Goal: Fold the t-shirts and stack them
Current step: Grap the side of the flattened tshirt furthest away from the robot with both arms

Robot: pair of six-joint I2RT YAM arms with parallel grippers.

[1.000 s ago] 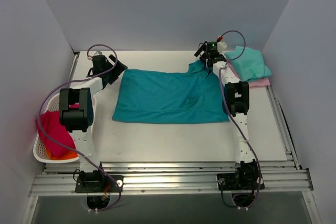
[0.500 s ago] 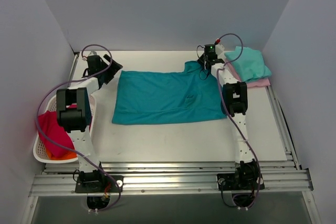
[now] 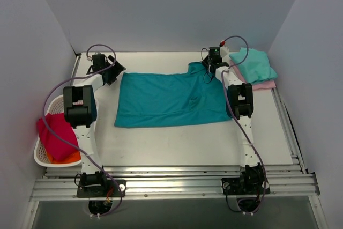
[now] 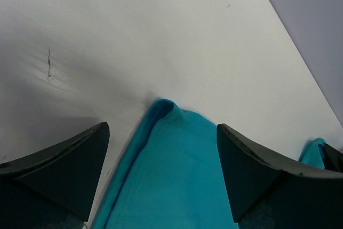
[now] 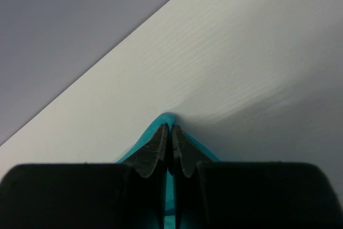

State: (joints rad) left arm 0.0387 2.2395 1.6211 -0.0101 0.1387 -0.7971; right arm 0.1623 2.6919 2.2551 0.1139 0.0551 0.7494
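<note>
While R gripper [image 5: 171, 134] pinched teal t-shirt [image 3: 166, 100] far corner, L gripper [image 4: 162, 128] hung open over opp. corner.

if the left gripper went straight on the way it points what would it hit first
Most likely the corner of the teal t-shirt, which lies between the open jaws of the left gripper, with the table just under it.

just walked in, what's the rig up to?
Both arms are at the far edge of the teal t-shirt, which lies spread flat on the table. The right gripper is shut on its far right corner. The left gripper is open, straddling the far left corner, not yet closed. A folded mint-green shirt sits on a pink shirt at the far right. A white basket sits at the left edge.
</note>
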